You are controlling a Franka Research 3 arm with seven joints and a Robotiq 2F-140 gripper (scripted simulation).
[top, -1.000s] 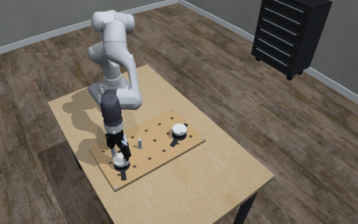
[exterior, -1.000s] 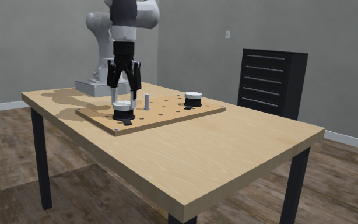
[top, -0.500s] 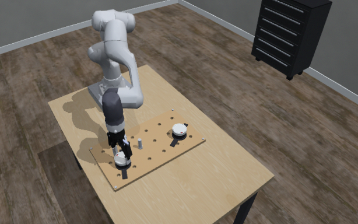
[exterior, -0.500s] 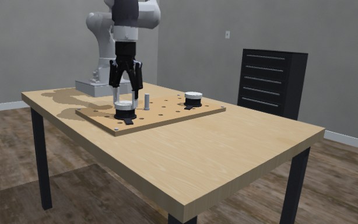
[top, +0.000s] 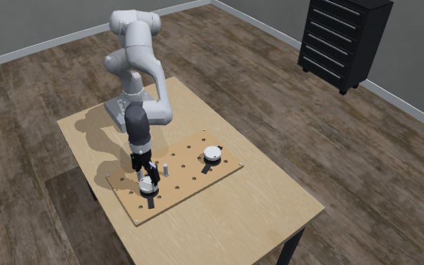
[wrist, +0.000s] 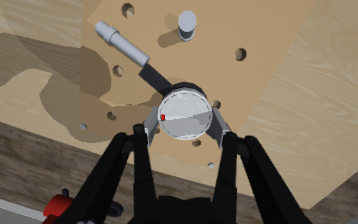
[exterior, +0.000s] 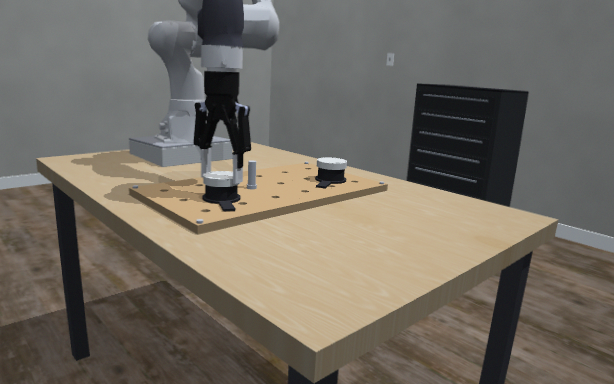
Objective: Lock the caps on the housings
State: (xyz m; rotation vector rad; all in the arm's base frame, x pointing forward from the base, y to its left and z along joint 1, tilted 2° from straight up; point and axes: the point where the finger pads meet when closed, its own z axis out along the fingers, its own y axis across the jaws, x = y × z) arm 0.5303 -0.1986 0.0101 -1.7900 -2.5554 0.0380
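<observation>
Two black housings with white caps stand upright on a drilled wooden board (top: 174,170). My gripper (top: 148,183) points straight down and is shut on the near cap (top: 146,184), one finger on each side; it also shows in the exterior view (exterior: 220,178) and in the wrist view (wrist: 185,114). This cap carries a small red mark (wrist: 163,117) at its left rim. Its black housing (exterior: 220,193) has a flat black tab at the base. The other housing with its cap (top: 213,154) stands at the board's right end, apart from the gripper, and also shows in the exterior view (exterior: 331,170).
A short grey peg (top: 166,170) stands upright on the board just beside the gripper. A grey cylinder (wrist: 121,44) shows in the wrist view, reaching out from the near housing's far side. The robot base (top: 122,110) sits at the table's far edge. A black drawer cabinet (top: 342,38) stands away from the table.
</observation>
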